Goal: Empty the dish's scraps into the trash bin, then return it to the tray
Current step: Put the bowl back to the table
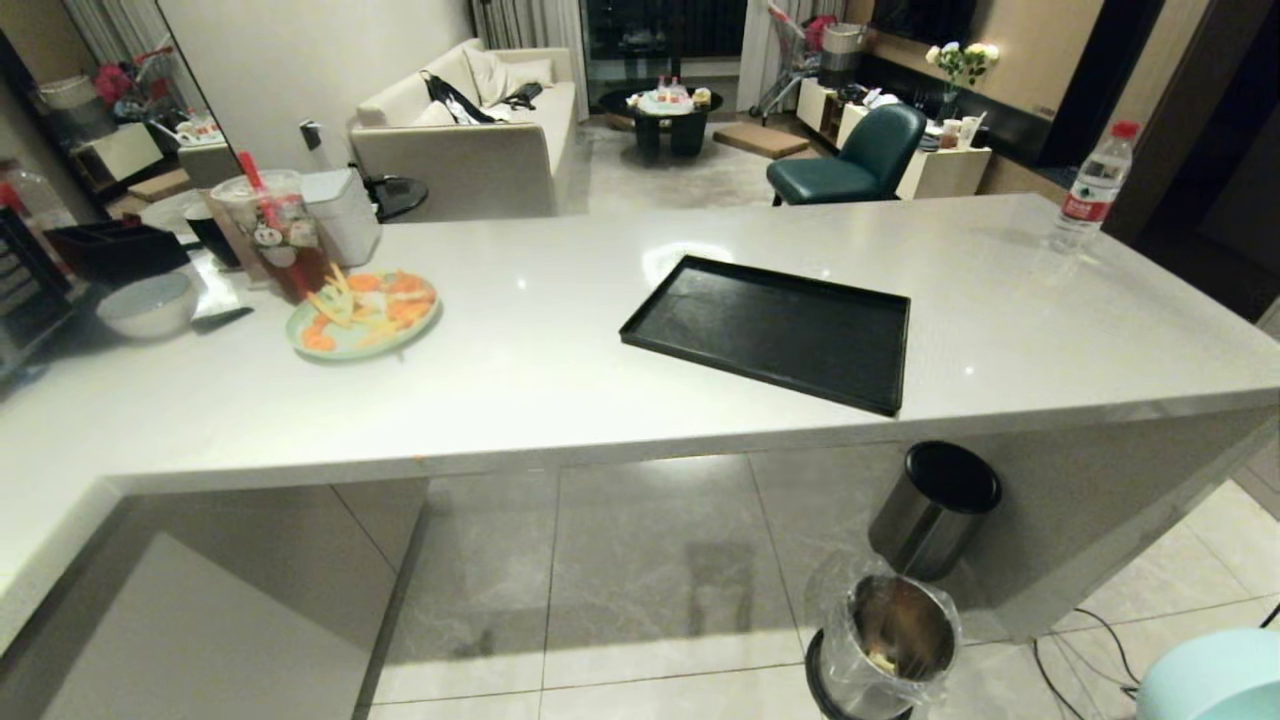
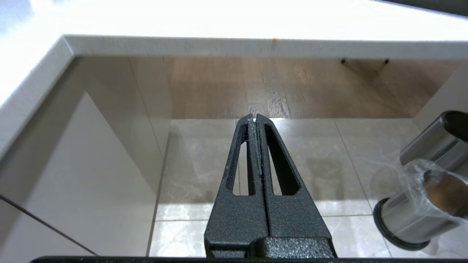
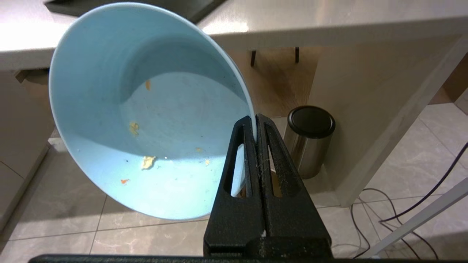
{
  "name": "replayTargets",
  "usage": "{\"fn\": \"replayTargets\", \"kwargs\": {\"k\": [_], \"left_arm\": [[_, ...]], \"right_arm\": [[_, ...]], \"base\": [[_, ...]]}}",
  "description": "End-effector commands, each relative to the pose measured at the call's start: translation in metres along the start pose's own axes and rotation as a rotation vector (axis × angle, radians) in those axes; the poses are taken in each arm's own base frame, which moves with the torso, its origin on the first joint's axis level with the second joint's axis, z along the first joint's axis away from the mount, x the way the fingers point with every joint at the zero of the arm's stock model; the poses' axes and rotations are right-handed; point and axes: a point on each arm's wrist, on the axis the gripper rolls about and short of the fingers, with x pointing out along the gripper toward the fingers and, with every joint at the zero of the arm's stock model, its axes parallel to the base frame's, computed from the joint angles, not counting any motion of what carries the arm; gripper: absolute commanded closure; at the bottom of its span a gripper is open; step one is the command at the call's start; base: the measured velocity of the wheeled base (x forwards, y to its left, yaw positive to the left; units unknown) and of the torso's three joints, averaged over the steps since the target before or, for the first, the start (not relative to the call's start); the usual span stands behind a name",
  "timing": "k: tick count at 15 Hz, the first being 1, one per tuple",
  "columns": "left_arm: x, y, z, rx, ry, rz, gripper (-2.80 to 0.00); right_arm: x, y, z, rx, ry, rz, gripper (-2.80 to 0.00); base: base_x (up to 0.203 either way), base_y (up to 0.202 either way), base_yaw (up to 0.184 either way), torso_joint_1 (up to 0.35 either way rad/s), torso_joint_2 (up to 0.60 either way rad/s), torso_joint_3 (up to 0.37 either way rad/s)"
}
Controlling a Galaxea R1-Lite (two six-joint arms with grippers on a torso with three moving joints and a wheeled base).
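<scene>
White stone countertop (image 1: 560,330) is seen from the head view, with a living room behind it holding a beige sofa (image 1: 470,130) and a dark green chair (image 1: 850,160). A large flat black rectangular tray (image 1: 770,330) with a low rim lies empty near the counter's middle. Far to its left are a wide pale-green plate (image 1: 362,315) heaped with orange and yellow food, a clear plastic drink cup (image 1: 272,235) with a cartoon print whose writing cannot be read, and a white-grey bowl (image 1: 148,304). A clear water bottle (image 1: 1092,188) with a red cap and red label, too small to read, stands at the counter's far right corner. On the tiled floor below, a black-lidded steel bin (image 1: 935,510) stands against the counter, and just in front of it a small shiny steel bin (image 1: 885,645) with a clear plastic liner, pale yellow scraps (image 1: 880,660) lying inside. A sliver of the small round light-blue bowl (image 1: 1215,680) shows at the lower right corner.

From the left wrist view, the left gripper (image 2: 255,118) is seen over the floor, its black fingers pressed together with nothing between them.

From the right wrist view, the right gripper (image 3: 255,118) is clamped on the rim of the light-blue bowl (image 3: 146,117), which is tipped on its side; only a few crumbs cling inside.
</scene>
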Motion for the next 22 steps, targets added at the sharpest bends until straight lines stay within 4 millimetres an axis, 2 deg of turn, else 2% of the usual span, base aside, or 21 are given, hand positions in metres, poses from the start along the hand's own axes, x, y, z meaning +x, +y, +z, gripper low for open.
{"fn": "replayTargets", "kwargs": {"k": [1, 10, 22], "left_arm": [[0.0001, 0.0, 0.0001, -0.001, 0.001, -0.001, 0.0], [0.0001, 0.0, 0.0001, -0.001, 0.001, 0.001, 0.0], [0.0001, 0.0, 0.0001, -0.001, 0.001, 0.0, 0.0]], "right_arm": [[0.0001, 0.0, 0.0001, 0.0, 0.001, 0.0, 0.0], [0.0001, 0.0, 0.0001, 0.007, 0.001, 0.0, 0.0], [0.0001, -0.0001, 0.0001, 0.032, 0.001, -0.003, 0.0]], "base": [[0.0, 0.0, 0.0, 0.236, -0.6, -0.372], [0.0, 0.0, 0.0, 0.172, -0.42, -0.249], [0.0, 0.0, 0.0, 0.006, -0.01, -0.008]]}}
